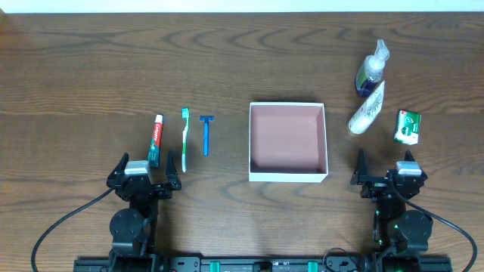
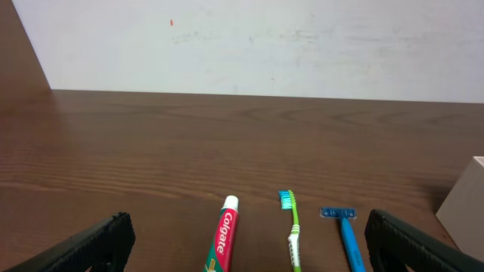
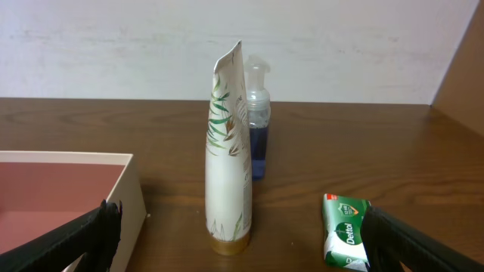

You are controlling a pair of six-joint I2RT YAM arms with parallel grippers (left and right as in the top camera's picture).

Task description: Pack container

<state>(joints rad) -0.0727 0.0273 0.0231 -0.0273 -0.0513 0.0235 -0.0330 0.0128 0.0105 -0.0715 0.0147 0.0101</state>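
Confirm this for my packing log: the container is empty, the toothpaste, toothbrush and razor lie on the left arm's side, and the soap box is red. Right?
Not quite. The soap box is green, not red; the right wrist view shows it clearly. The rest stands: the container is empty, and the toothpaste, toothbrush and razor lie on the left arm's side.

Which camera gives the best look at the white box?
The overhead view: the whole container shows, all four walls and the empty pinkish inside. The right wrist view catches one corner; the left wrist view only a sliver of wall.
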